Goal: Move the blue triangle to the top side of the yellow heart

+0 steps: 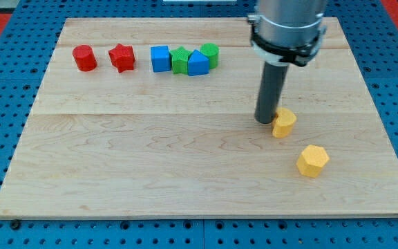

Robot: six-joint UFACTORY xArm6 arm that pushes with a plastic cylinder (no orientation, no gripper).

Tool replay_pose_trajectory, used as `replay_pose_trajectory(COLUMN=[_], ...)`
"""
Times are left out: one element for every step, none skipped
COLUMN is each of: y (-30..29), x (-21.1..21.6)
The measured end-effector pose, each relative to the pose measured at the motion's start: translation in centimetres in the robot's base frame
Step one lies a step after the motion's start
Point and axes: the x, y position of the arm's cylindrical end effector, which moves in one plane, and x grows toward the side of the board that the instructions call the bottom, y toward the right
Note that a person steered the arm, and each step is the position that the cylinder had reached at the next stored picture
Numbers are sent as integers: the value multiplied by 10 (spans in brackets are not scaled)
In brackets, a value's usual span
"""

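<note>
Blue triangle (197,63) sits in the row near the view's top, touching a green block (179,60) on its left and a second green block (211,54) behind it; a blue square (160,58) ends the cluster. My tip (266,122) rests just left of the yellow heart (283,122), well apart from the triangle. No jaws exist on this rod. To do the step well, the tip should circle behind the triangle and push it rightward, stopping above the heart. Yellow hexagon (313,160) lies lower right.
</note>
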Motion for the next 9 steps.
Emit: replay_pose_trajectory(y=[11,29,-50,-109,-157,-157,-129,-135,-76], x=[1,4,6,-43,-61,-102,-138,-141,-150])
